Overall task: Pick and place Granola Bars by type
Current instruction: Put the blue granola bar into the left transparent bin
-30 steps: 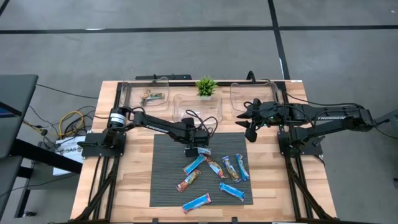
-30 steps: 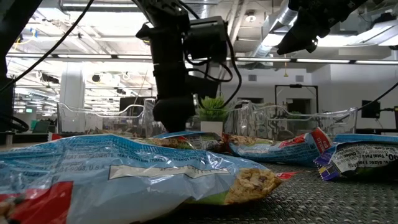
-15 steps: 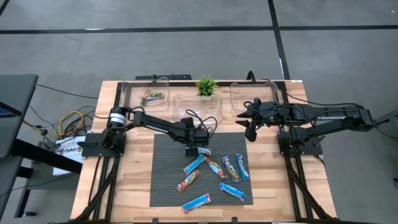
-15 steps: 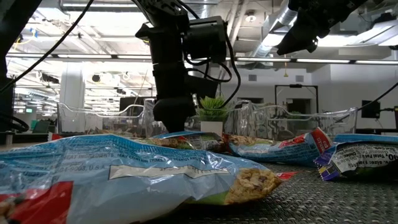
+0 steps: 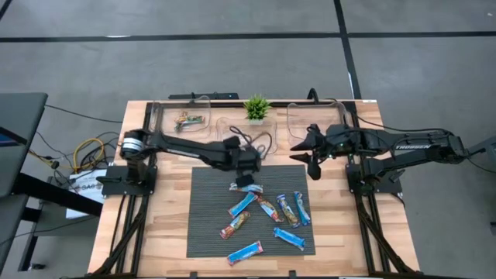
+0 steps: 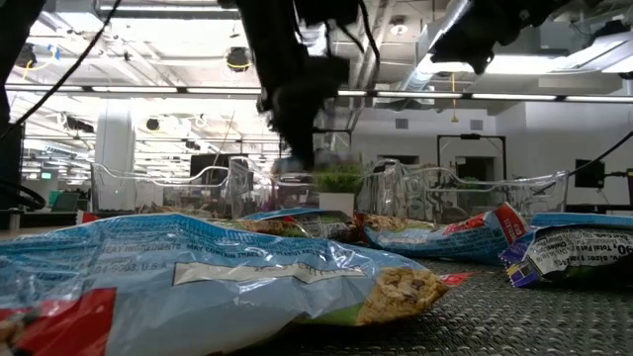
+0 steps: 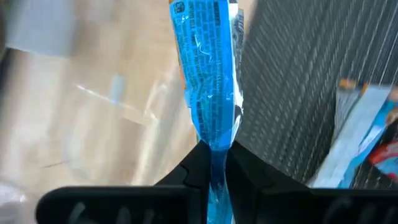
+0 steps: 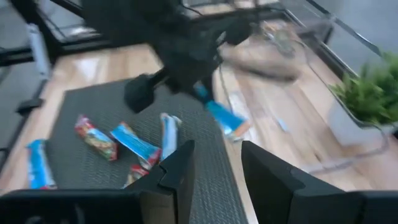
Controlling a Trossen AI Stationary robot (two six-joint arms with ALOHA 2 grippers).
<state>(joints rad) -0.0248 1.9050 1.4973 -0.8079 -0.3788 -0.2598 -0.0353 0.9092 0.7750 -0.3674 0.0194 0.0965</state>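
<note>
My left gripper [image 5: 246,178] hangs above the far edge of the dark ribbed mat [image 5: 209,186], shut on a blue granola bar [image 7: 208,68]. The right wrist view shows that bar [image 8: 222,118] below the gripper. Several more granola bars lie flat on the mat, among them a blue one [image 5: 242,204], a red one [image 5: 234,225] and another blue one [image 5: 245,252]. More than one bar [image 5: 188,120] lies in the left clear bin. My right gripper [image 5: 304,152] waits open in the air at the mat's far right corner. My left gripper pinches one end of the blue bar [image 7: 214,158] between its two fingers. The fingers come from above, pointing down. The rest of the wrapper reaches out past the fingertips. The bar hangs tilted below the fingers, lifted clear of the mat.
Three clear bins stand along the far edge: left [image 5: 167,124], middle [image 5: 225,133], right [image 5: 329,116]. A small green potted plant [image 5: 256,107] stands behind the middle bin. Bare wood lies to the left and right of the mat.
My left gripper has risen from the mat and gone a little toward the far edge, taking the blue bar with it. The bar, which lay on the mat's far edge, now hangs clear of it. My right gripper has moved a little.
</note>
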